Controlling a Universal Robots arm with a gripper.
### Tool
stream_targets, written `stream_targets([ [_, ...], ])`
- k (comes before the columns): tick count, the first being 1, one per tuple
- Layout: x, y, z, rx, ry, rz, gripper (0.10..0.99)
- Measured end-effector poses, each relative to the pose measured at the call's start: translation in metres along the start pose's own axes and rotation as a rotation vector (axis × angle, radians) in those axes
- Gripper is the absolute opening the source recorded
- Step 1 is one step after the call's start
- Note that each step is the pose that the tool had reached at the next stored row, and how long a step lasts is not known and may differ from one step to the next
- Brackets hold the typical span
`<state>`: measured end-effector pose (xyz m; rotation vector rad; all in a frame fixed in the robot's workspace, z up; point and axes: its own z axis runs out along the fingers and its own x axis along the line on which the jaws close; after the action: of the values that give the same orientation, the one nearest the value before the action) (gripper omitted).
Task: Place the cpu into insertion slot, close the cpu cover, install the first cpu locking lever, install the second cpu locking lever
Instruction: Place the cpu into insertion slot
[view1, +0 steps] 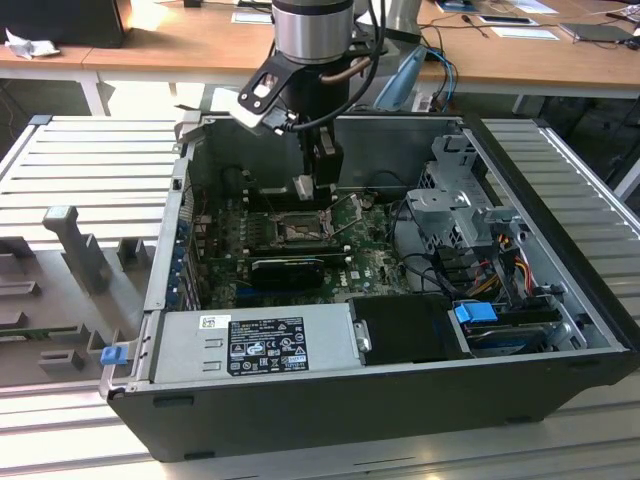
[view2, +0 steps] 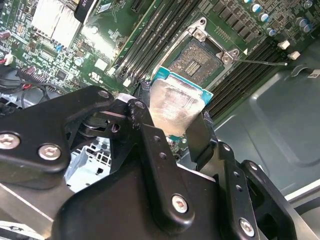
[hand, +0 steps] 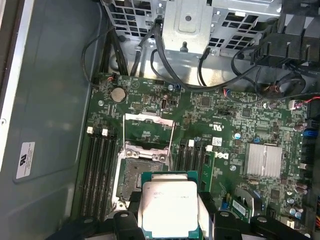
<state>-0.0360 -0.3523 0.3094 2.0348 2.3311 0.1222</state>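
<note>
My gripper is inside the open computer case, shut on the cpu. The cpu's pale silver top shows between the black fingers in both wrist views, cpu and cpu. It hangs above the board, beside and partly over the insertion slot, whose dark contact field lies bare, insertion slot. The cpu cover stands swung open at the slot's far end. Two thin wire locking levers stand released along the slot's sides; one lever sticks out over the memory slots.
Long black memory slots flank the socket on both sides. A finned silver heatsink and a black card sit on the board. A metal drive cage with cables, the power supply and the case walls enclose the space.
</note>
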Motion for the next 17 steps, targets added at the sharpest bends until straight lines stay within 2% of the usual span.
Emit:
stream_targets([
  [17,-0.0002,-0.0010,0.0109,0.000,-0.0001,0.000,0.529],
])
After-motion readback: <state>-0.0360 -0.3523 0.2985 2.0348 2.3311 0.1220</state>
